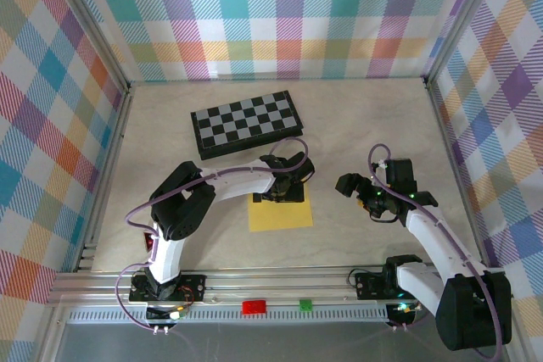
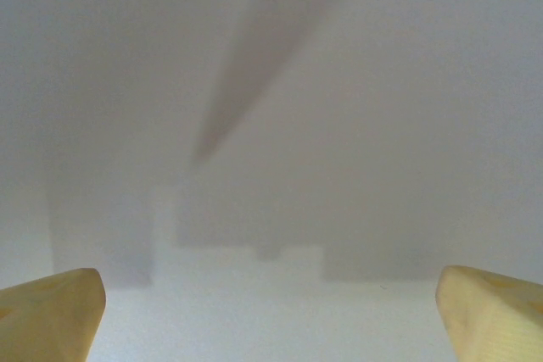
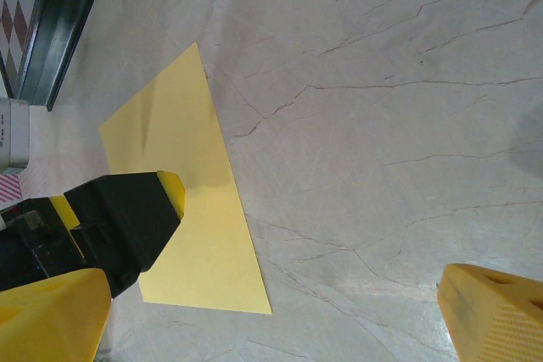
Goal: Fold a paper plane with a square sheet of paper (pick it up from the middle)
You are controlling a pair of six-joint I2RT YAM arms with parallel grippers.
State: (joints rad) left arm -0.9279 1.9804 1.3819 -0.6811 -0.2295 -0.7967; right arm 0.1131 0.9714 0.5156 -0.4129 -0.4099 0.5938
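While the square sheet of paper (image 1: 280,214) lies flat near the chessboard (image 1: 246,123), the left gripper (image 1: 280,194) hangs wide apart over its far edge, the right gripper (image 1: 349,186) likewise spread nearby

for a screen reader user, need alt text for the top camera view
A flat yellow sheet lies on the table, with the open left gripper over its far edge. The open right gripper hangs to the sheet's right, apart from it; a chessboard lies behind.
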